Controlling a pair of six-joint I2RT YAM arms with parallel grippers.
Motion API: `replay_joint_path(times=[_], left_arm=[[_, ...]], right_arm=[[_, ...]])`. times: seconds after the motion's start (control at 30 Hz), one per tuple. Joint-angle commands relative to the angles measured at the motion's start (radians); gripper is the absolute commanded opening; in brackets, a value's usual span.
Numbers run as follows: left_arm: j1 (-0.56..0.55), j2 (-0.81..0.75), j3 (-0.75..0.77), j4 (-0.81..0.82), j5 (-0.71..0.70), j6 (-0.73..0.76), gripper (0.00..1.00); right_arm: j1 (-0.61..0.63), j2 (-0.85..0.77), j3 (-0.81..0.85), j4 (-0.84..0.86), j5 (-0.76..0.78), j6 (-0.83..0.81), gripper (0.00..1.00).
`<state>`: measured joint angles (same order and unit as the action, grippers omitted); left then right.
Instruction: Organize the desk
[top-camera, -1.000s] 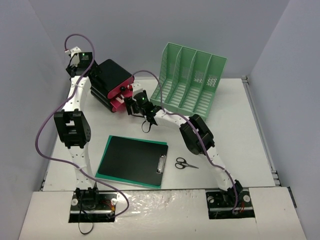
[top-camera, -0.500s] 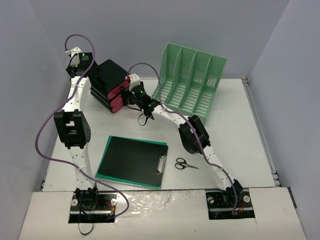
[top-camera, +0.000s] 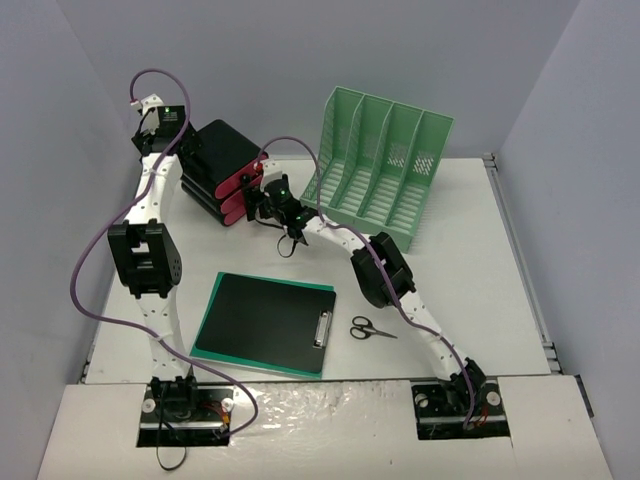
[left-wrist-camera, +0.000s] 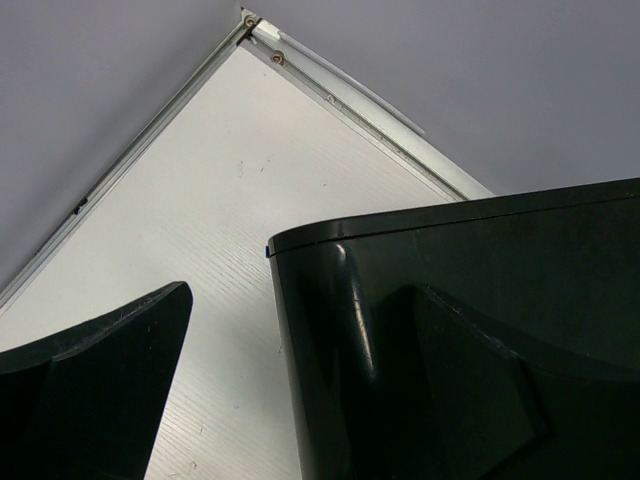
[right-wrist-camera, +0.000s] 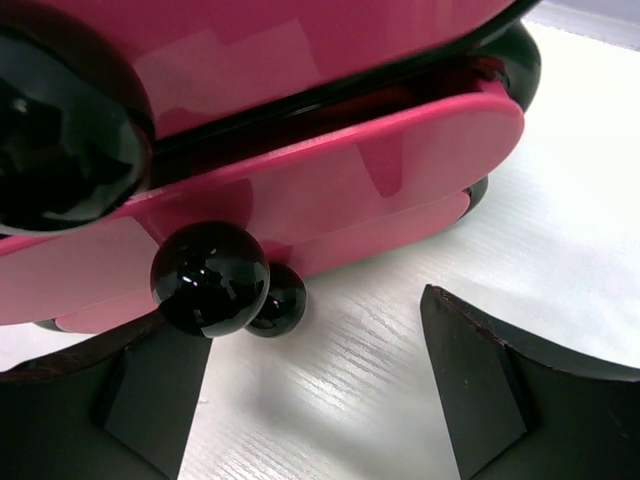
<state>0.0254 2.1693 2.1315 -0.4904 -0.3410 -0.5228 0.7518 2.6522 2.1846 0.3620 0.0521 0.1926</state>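
White laminate with thin metal rails at its edges, the worktop (top-camera: 470, 250) lies under both arms and shows bare between each pair of jaws. Everything else stands or lies on it.

At its far left corner is a drawer unit (top-camera: 225, 170) with a black casing, pink drawer fronts and black ball knobs. The right arm (top-camera: 385, 270) stretches across to those fronts. The right jaws sit low over the worktop, well apart and gripping nothing. One knob (right-wrist-camera: 210, 278) sits just above the tip of one finger (right-wrist-camera: 110, 400), and I cannot tell whether they touch. The other finger is clear of the drawers, with only white laminate in the gap.

The left arm (top-camera: 150, 250) rises at the far side of the unit. The left jaws gape wide with nothing clamped. The casing's corner lies ahead of the gap, and a strip of worktop separates it from one finger. The other finger is dark against the dark casing, so contact there is unclear.

Just to the right of the right jaws stands a mint-green file rack (top-camera: 385, 165). Back behind them, toward the arm bases, a black clipboard (top-camera: 265, 322) lies on a green board. Small scissors (top-camera: 372, 328) lie just beside its clip end.
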Motion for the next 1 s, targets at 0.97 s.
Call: replay_joint_path(times=[0.97], left_arm=[[0.011, 0.039, -0.024, -0.151, -0.014, 0.072, 0.9]], right_arm=[[-0.077, -0.214, -0.261, 0.162, -0.032, 0.032, 0.82]])
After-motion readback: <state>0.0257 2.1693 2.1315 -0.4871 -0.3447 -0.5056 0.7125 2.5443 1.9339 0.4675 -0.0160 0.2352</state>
